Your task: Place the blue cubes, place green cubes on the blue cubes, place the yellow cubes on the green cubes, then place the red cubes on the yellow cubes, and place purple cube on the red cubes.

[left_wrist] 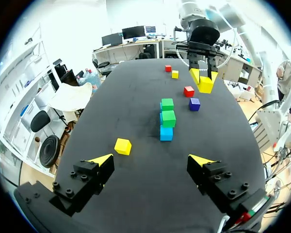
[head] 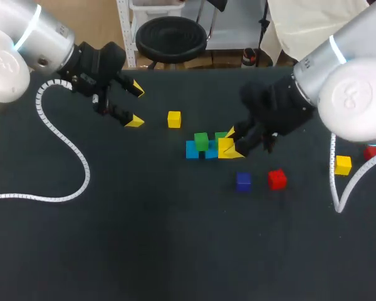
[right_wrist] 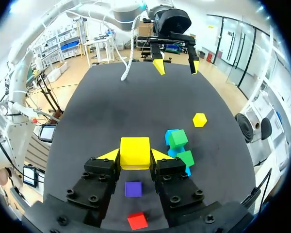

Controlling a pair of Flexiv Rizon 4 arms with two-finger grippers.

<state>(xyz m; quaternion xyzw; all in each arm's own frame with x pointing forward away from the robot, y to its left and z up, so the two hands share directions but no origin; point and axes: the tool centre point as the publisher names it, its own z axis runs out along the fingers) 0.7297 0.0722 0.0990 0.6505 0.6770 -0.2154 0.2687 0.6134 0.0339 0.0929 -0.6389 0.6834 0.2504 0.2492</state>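
R claw (head: pixel 233 143) clamped on yellow cube (right_wrist: pixel 135 152) just beside green cubes (left_wrist: pixel 168 118) atop blue cubes (left_wrist: pixel 166 133); one green half hidden by it from head cam. L claw (left_wrist: pixel 151 159) wide open, empty, well apart

The dark matte table (head: pixel 144 251) fills most of the head view. Past its far edge, in the upper middle of the frame, a round black stool (head: pixel 172 34) stands on brownish floor (head: pixel 100 19) beside a white shelf leg (head: pixel 126 31). The light is bright and even. Desks with monitors (left_wrist: pixel 131 34) line the room beyond the table's far end.
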